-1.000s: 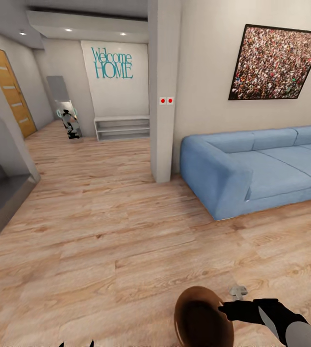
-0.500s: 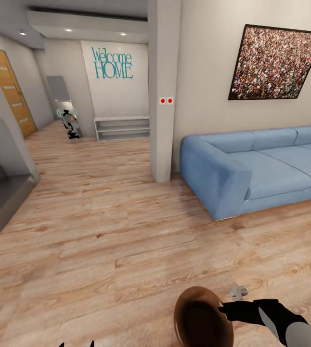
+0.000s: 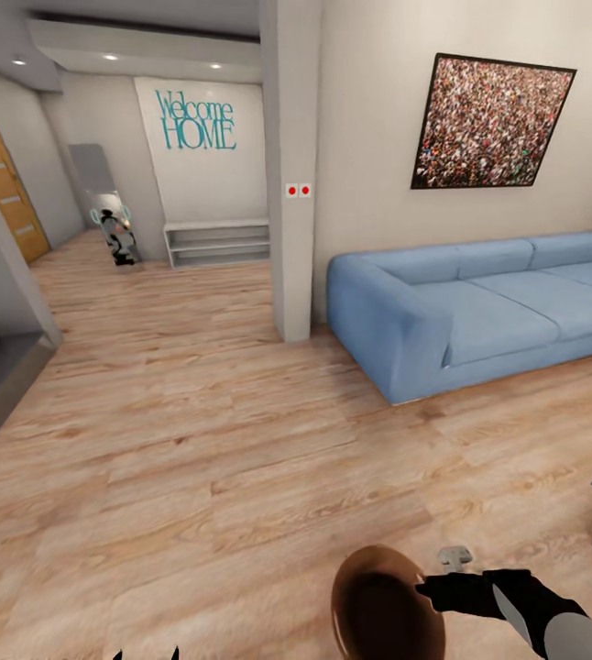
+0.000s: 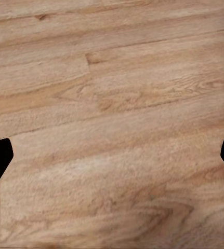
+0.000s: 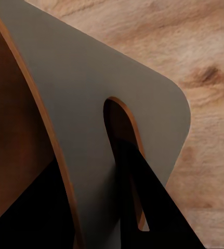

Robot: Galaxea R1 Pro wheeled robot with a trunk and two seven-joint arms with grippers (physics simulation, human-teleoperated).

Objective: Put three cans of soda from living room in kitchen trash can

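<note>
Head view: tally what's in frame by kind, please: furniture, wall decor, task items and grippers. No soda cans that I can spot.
Sofas: 1, blue sofa
Shelf units: 1, low white shelf
Tables: 1, grey table, partly in view
Framed pictures: 1, picture
Wall lettering: 1, Welcome HOME sign
Bins: 1, trash can, held at its rim by the right gripper
Soda cans: 0
Total: at least 6 things, plus the two grippers.

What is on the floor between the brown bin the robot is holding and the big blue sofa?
Nothing at all. In the head view, only bare wood floor lies between the trash can, held by the right gripper, and the blue sofa.
</note>
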